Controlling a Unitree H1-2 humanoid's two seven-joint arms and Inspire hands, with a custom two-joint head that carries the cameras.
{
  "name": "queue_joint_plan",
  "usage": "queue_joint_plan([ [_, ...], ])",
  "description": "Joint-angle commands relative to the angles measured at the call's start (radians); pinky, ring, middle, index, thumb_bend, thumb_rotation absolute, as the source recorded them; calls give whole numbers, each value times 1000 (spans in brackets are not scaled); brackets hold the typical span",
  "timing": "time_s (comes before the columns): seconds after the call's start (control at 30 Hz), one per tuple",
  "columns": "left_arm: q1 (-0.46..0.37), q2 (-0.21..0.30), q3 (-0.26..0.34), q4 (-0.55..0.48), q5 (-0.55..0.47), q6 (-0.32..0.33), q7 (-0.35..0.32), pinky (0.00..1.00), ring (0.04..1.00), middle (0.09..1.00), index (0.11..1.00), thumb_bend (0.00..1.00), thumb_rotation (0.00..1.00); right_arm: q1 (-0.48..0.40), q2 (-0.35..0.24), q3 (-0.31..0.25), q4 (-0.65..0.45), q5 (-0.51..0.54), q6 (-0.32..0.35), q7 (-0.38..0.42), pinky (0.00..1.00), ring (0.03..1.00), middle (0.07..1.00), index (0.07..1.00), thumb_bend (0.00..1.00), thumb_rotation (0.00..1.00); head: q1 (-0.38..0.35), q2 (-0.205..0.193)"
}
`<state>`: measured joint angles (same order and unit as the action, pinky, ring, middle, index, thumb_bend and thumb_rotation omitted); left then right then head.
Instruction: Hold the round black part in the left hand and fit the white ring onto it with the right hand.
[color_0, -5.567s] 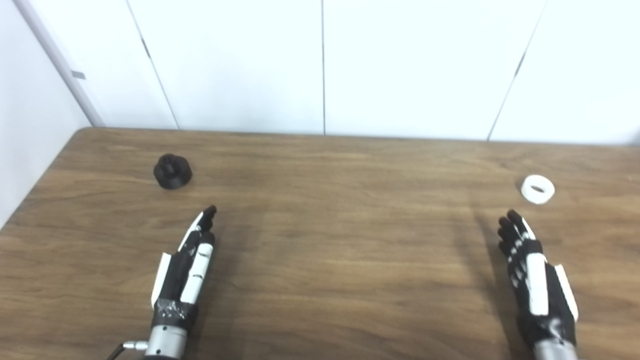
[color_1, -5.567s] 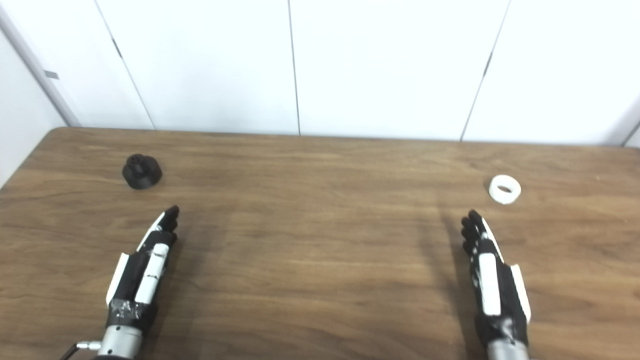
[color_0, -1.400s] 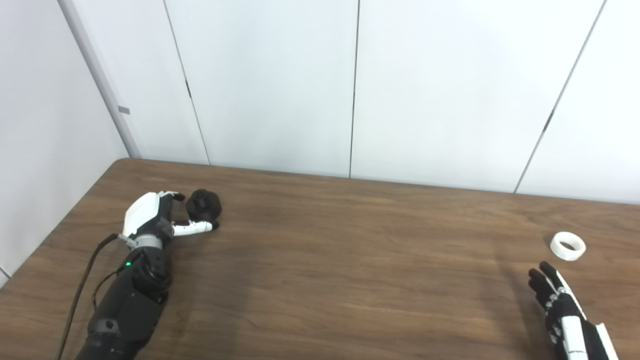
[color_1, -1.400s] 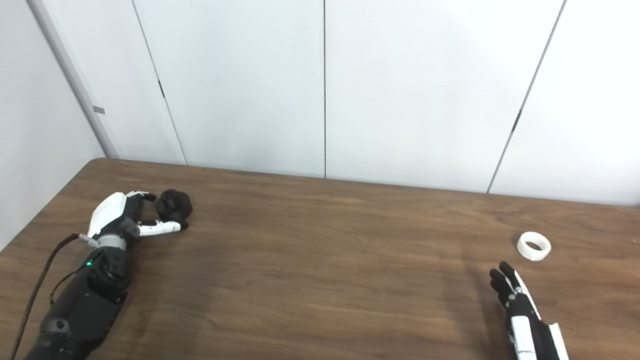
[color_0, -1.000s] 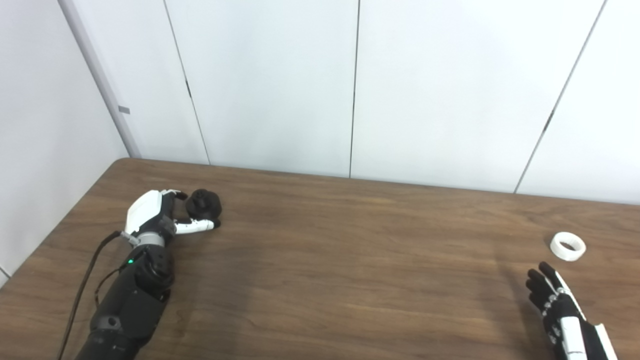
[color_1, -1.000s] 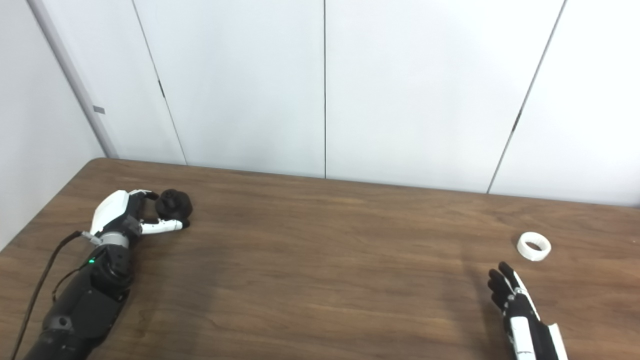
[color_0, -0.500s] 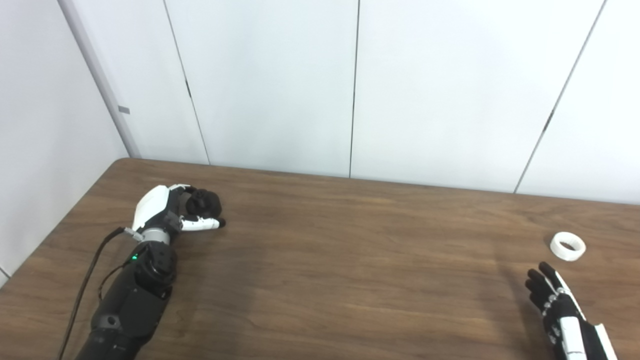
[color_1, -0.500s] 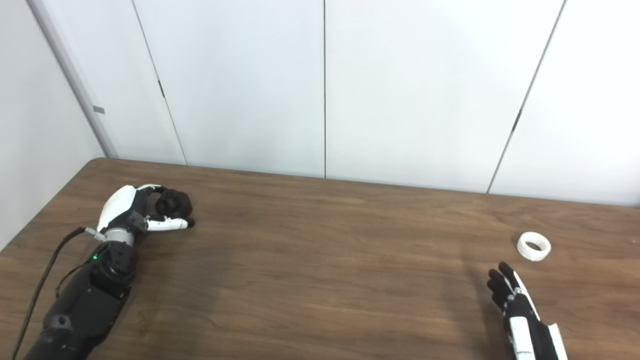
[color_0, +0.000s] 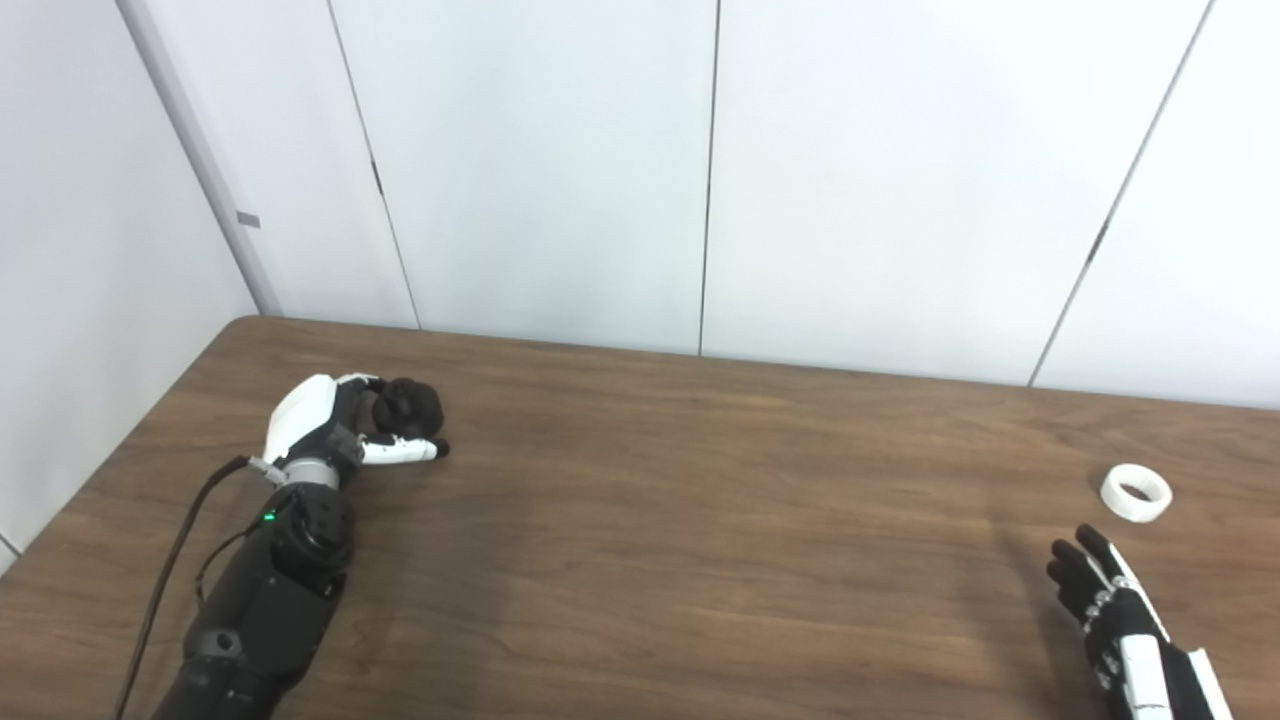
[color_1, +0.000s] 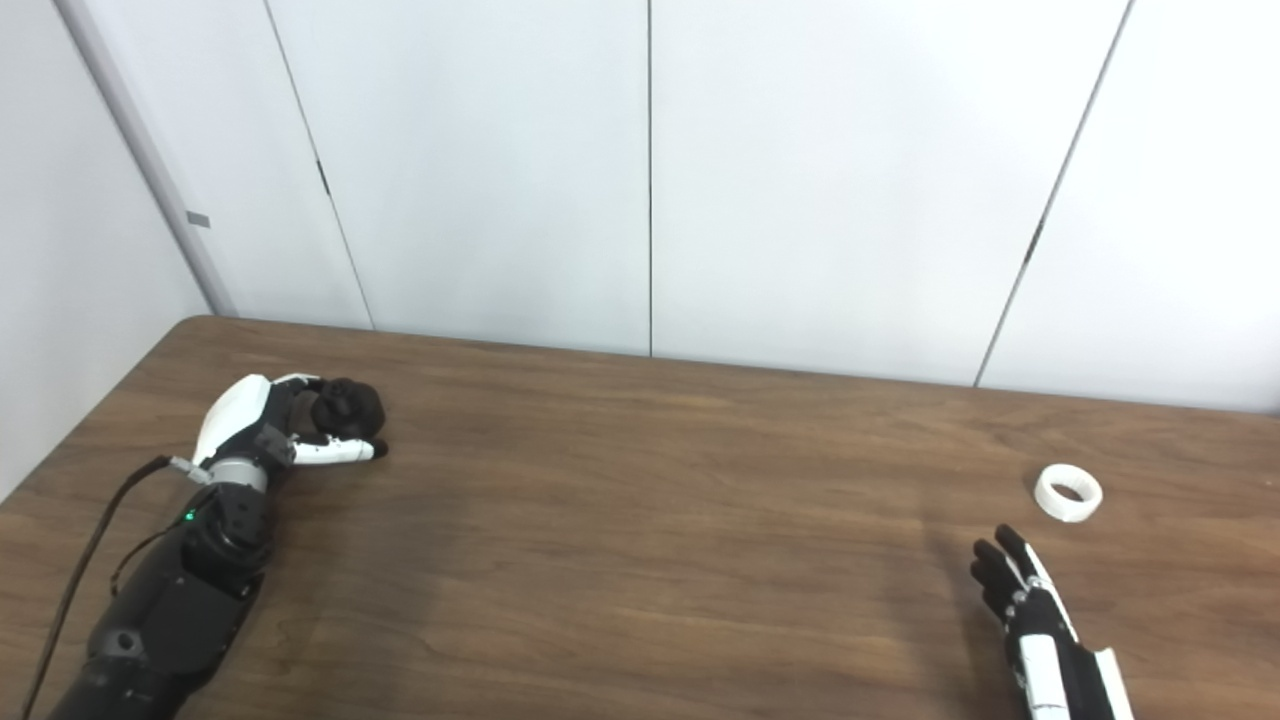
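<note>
The left hand (color_0: 325, 425) is open around the round black plastic part (color_0: 407, 407) at the far left of the brown wooden worktop (color_0: 700, 520). The small white ring (color_0: 1135, 492) is lying untouched, just beyond the right hand (color_0: 1120, 625), which is resting released with fingers spread; fitting is not yet started.

A wooden table (color_0: 660, 520) with dark brown grain carries 2 small things, well apart — one toward each end. Near its far left corner stands the round black part (color_0: 408, 405), enclosed by the fingers and thumb of the left hand (color_0: 325, 425), whose dark forearm lies along the left edge with a thin cable beside it. Near the right edge lies the white ring (color_0: 1135, 492), flat, its hole facing up. Just short of the ring, at the near right corner, the right hand (color_0: 1115, 625) hovers low or rests — which, cannot be told.
</note>
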<state>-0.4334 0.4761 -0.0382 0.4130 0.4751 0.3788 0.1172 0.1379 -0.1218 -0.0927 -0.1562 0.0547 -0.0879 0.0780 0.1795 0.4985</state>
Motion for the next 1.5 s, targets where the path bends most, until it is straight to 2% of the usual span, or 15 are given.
queue_joint_plan([
  [0.0,-41,36,3,-27,27,0,23,1000,985,926,788,934,297,35,17,11,17,3,-4,-5,984,918,907,932,555,987,1,0],
  [0.5,-61,36,2,-6,23,-17,25,1000,984,913,756,914,291,31,23,9,26,13,-6,-7,937,904,893,922,564,958,1,-3],
  [0.57,-61,29,10,-10,12,-27,31,1000,982,907,721,903,269,31,22,9,27,13,-9,-6,947,906,893,923,574,964,0,-2],
  [0.63,-63,20,23,-4,-5,-37,37,1000,980,897,645,887,226,31,20,10,28,8,-11,-6,944,904,895,927,576,978,0,-2],
  [0.67,-63,17,28,-2,-12,-40,40,1000,980,894,613,870,202,32,19,10,29,8,-12,-6,943,904,895,927,580,980,0,-2],
  [0.7,-63,11,36,-3,-21,-42,43,1000,981,887,553,702,136,33,19,10,28,5,-12,-7,943,905,894,927,581,979,0,-2],
  [0.73,-63,7,42,-3,-26,-43,44,1000,980,867,511,597,87,33,18,10,26,3,-11,-7,947,907,893,926,573,989,2,0],
  [0.83,-59,8,41,-8,-23,-45,42,999,964,825,485,530,52,33,17,9,24,4,-12,-6,949,907,892,926,565,995,1,0],
  [1.23,-42,34,12,-14,6,-35,35,1000,919,786,484,523,50,36,16,5,15,30,13,1,970,911,896,930,608,995,6,3],
  [1.37,-27,33,16,-53,5,-17,23,994,920,786,484,523,50,36,17,6,16,28,8,-1,947,907,896,931,593,1000,6,3],
  [1.47,-10,27,17,-96,7,-3,12,949,930,793,484,523,51,37,16,8,17,18,2,-4,941,900,890,927,584,1000,3,5],
])
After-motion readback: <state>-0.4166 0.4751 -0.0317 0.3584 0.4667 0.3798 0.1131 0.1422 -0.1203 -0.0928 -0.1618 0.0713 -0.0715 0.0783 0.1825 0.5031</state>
